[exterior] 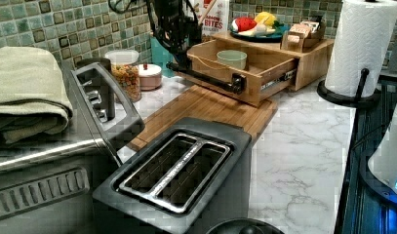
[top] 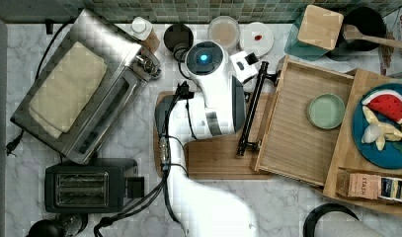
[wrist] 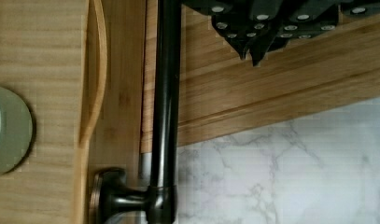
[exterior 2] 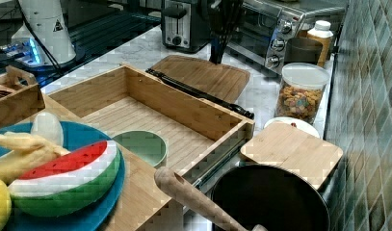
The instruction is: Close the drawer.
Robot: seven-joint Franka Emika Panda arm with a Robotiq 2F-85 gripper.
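The bamboo drawer (top: 297, 133) stands pulled out from under the wooden top, with a green bowl (top: 326, 111) on its grooved floor. Its long black bar handle (top: 252, 113) hangs over the cutting board (top: 218, 160). My gripper (wrist: 251, 55) hovers just beside the handle (wrist: 165, 93), on the cutting-board side. Its fingers are shut with nothing between them and they do not touch the bar. In the left view the gripper (exterior: 179, 48) hangs over the far end of the handle (exterior: 206, 78). The right view has the gripper (exterior 2: 217, 55) over the cutting board (exterior 2: 203, 74).
A toaster oven (top: 85, 84) and a toaster (top: 85, 185) fill the top view's left. Jars (top: 224, 32) line the back wall. A blue fruit plate (top: 381, 123) sits on the wooden top. A paper towel roll (exterior: 362, 48) stands at the left view's right.
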